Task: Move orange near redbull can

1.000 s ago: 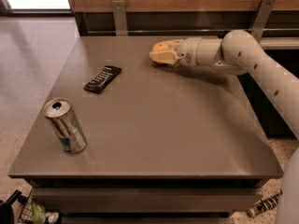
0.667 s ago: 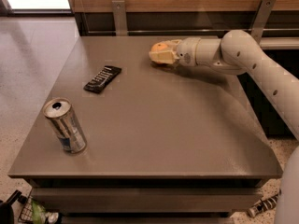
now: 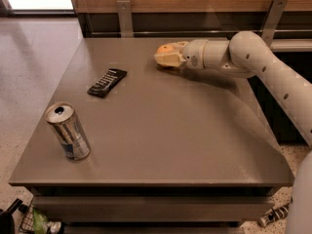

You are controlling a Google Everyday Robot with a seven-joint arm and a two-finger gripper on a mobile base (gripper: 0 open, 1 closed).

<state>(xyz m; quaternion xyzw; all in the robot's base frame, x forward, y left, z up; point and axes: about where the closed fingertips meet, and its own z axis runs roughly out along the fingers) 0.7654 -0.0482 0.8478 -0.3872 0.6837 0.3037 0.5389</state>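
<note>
The orange (image 3: 165,48) is at the far middle of the table, right at the tip of my gripper (image 3: 168,57). The gripper reaches in from the right, low over the tabletop, and its cream body covers the orange's lower half. The redbull can (image 3: 68,131) stands upright near the table's front left corner. It is silver with blue patches low on its side and has an open top. It is far from the orange and the gripper.
A flat black remote-like bar (image 3: 107,82) lies on the left half of the brown table (image 3: 175,140), between the can and the orange. My white arm (image 3: 273,77) spans the table's right side. A wooden wall with metal brackets (image 3: 125,16) runs behind the far edge.
</note>
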